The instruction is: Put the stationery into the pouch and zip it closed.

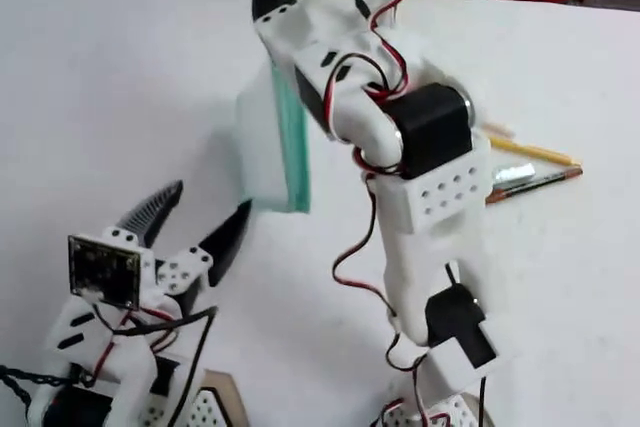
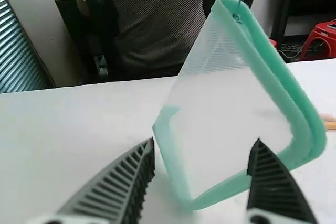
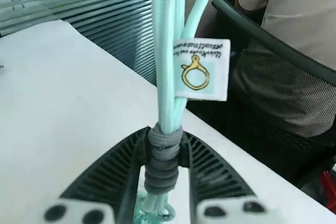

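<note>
Nearest, the left claw point(image 1: 212, 199) gaped open near the pouch point(image 1: 268, 147), which dangled by its cord point(image 3: 167, 77) from the clamped right claw point(image 3: 164, 145); pinching its lower corner would steady it.

— I read the pouch point(image 2: 226, 129) as frosted, translucent plastic; the mint edging may be cloth.
— I see my left gripper point(image 2: 203, 148) as ribbed, matt black plastic, and the table point(image 1: 120, 77) as smooth, matt white.
</note>
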Available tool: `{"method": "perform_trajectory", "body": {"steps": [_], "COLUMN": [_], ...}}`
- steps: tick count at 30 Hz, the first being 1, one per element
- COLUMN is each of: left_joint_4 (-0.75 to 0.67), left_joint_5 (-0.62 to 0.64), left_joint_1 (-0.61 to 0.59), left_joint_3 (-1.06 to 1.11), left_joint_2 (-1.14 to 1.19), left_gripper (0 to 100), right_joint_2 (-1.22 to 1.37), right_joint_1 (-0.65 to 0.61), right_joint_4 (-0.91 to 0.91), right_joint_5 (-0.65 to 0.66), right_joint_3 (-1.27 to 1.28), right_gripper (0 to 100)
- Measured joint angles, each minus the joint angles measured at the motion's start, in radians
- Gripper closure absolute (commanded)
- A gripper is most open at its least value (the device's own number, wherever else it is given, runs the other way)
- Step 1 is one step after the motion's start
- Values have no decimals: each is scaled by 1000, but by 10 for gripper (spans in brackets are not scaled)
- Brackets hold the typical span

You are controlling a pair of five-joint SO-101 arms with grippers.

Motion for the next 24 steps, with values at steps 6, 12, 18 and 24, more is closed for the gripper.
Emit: {"method": "perform_trajectory", "body": {"steps": [6,12,18,24], "left_joint_4": [0,0,0,68], "left_joint_5": [0,0,0,-87], "left_joint_1": [-34,-35,-35,23], "left_joint_3": [-3,-3,-40,-120], "left_joint_2": [0,0,0,0], "left_gripper": [718,718,716,717], "right_joint_2": [-18,-87,-117,-117], "right_joint_1": [-2,-20,-120,-201], "right_joint_4": [-9,9,103,198], "right_joint_5": [0,0,0,0], "right_joint_3": [0,-34,-40,-40], "right_gripper": [979,978,978,978]}}
